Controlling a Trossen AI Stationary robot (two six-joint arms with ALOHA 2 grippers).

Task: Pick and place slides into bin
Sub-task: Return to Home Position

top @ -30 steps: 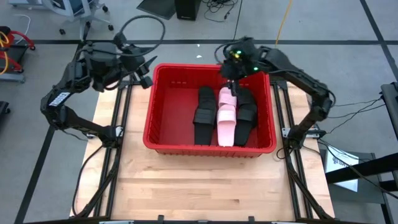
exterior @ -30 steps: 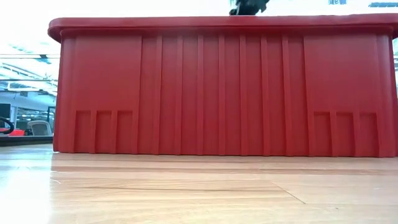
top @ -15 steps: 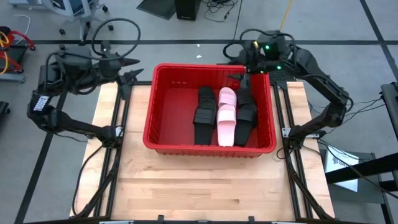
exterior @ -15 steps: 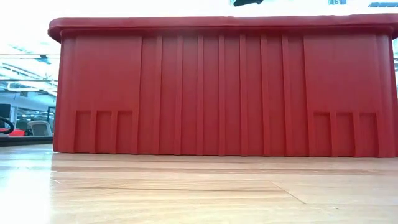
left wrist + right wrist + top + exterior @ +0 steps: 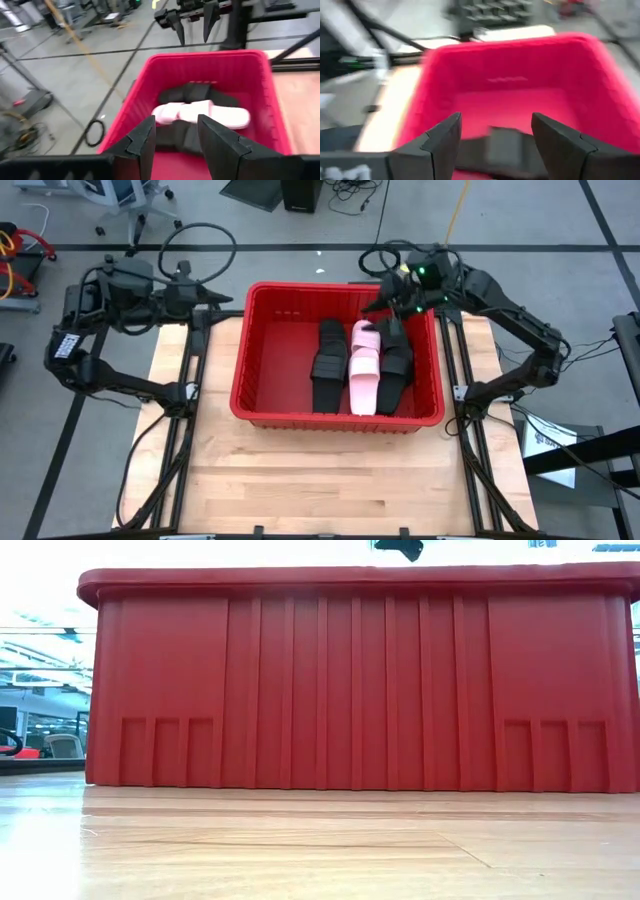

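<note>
The red bin (image 5: 250, 350) stands on the wooden table. Its near wall fills the low view (image 5: 360, 680). Several slides lie inside it in three rows: black slides (image 5: 327, 365) on the left, pink slides (image 5: 364, 370) in the middle and black slides (image 5: 398, 355) on the right. My left gripper (image 5: 222, 302) is open and empty outside the bin's far left corner. My right gripper (image 5: 374, 307) is open and empty above the bin's far rim. The left wrist view shows a pink slide (image 5: 200, 112) on the bin's floor. The right wrist view shows a black slide (image 5: 505, 150).
Bare wooden table (image 5: 330, 480) lies between the bin and the near edge. Dark frame rails (image 5: 190, 420) run along both sides of the table. Cables and equipment lie on the floor beyond the far edge.
My right gripper has risen from just over the slides' far ends and drawn back toward the table's far right. My left arm has pulled back toward the table's left edge, away from the bin. The slides have stayed where they were.
</note>
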